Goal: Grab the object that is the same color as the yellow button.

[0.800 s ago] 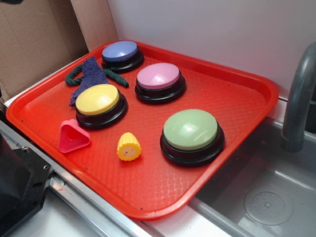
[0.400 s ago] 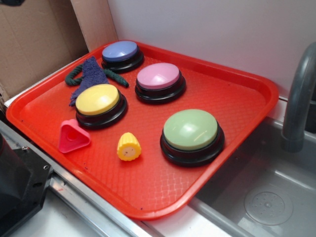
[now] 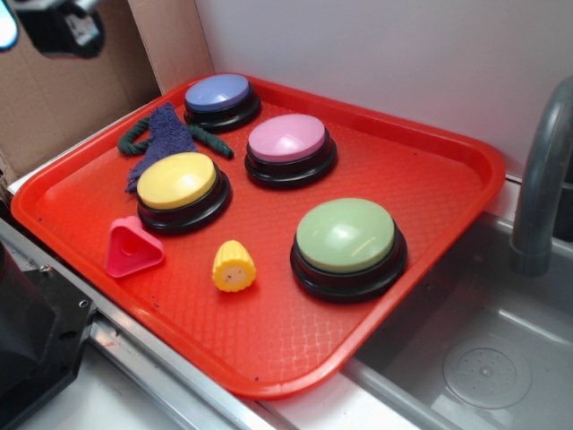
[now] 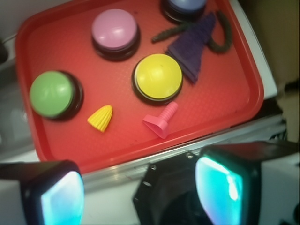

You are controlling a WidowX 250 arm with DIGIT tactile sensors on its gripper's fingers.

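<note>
1. Sitting beside a steel sink, the red plastic tray (image 3: pixel 430 296) is carrying everything.
2. Near its front edge, the small yellow ribbed corn-shaped toy (image 3: pixel 234 266) is lying free, ungrasped.
3. Behind it, the yellow dome button with black base (image 3: pixel 179 184) is giving the colour match.
4. Farthest, the black gripper (image 4: pixel 136 190) is hovering off the tray's front edge, jaws spread wide.

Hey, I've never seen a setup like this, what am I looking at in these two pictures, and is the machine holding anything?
It is a robot arm with a two-fingered gripper. One picture is from a side camera, the other from a camera on the arm's wrist, looking down past its two fingers, which stand apart and hold nothing. Below lies a red tray beside a sink. On it are four dome buttons: the yellow button, a pink, a green and a blue-purple one. A small yellow ribbed toy, a pink triangular piece and a dark cloth lie there too.
</note>
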